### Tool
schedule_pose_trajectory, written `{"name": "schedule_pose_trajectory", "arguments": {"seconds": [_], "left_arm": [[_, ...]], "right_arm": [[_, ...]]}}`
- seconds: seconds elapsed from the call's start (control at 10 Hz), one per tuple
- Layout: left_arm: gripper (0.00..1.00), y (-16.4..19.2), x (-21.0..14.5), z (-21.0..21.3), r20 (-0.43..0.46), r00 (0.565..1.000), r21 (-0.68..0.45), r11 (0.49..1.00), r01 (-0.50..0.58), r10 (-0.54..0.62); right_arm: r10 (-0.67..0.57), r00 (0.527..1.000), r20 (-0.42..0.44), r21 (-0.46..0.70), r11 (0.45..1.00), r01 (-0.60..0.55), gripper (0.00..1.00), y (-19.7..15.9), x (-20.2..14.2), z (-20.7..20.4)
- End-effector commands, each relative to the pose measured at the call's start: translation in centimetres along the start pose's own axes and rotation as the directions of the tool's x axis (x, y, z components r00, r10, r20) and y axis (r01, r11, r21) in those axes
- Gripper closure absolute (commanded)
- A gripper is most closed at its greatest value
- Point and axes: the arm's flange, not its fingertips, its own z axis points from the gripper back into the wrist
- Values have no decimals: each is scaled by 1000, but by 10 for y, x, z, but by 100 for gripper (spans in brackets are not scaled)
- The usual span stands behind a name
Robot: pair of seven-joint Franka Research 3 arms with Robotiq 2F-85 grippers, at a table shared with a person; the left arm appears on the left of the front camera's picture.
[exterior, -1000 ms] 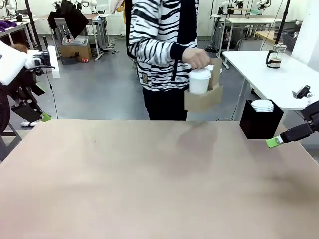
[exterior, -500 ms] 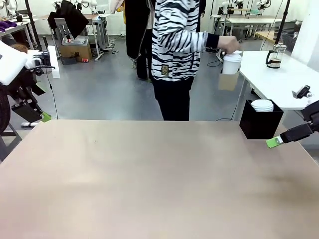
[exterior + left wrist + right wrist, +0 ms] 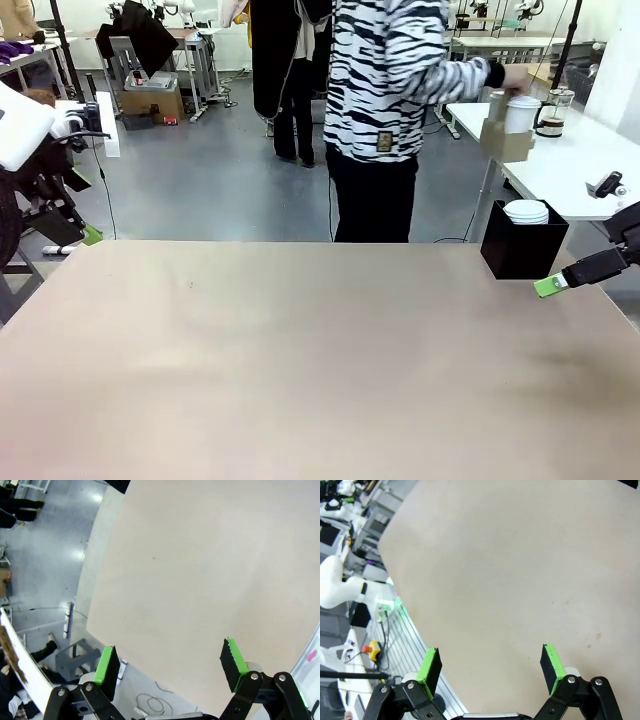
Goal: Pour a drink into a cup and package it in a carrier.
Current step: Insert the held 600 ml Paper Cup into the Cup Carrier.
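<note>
A person's hand holds the brown cardboard carrier point(image 3: 503, 141) in the air beyond the table's far right, with the white cup point(image 3: 522, 114) standing in it. The carrier hangs at the edge of a white side table point(image 3: 560, 160). On that table stands the glass carafe point(image 3: 551, 110) with the dark drink point(image 3: 550, 126) low inside. My left gripper point(image 3: 170, 667) is open over the bare tabletop with nothing between its fingers. My right gripper point(image 3: 490, 666) is open too, also with nothing in it. One of its green pads point(image 3: 548, 287) shows at the right edge.
A black square box point(image 3: 524, 246) with a stack of white lids point(image 3: 526, 210) sits at the brown table's point(image 3: 300, 350) far right corner. The person in a striped top point(image 3: 390, 80) stands behind the far edge. My left arm's green pad point(image 3: 92, 235) shows off the table's left side.
The person has walked to the right, carrying the carrier and cup from above the table's far edge over to the white side table. Neither arm has moved.
</note>
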Motion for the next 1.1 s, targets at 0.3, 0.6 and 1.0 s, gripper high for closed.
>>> {"name": "schedule_pose_trajectory", "arguments": {"seconds": [0.3, 0.6, 1.0], "left_arm": [[0, -1, 0, 1, 2, 1000, 0, 1000, -19, 19], [0, -1, 0, 1, 2, 1000, 0, 1000, -19, 19], [0, -1, 0, 1, 2, 1000, 0, 1000, -19, 19]], "right_arm": [[15, 1000, 25, 0, 1000, -15, 0, -1, 0, -1], [15, 1000, 25, 0, 1000, -15, 0, -1, 0, -1], [15, 1000, 25, 0, 1000, -15, 0, -1, 0, -1]]}}
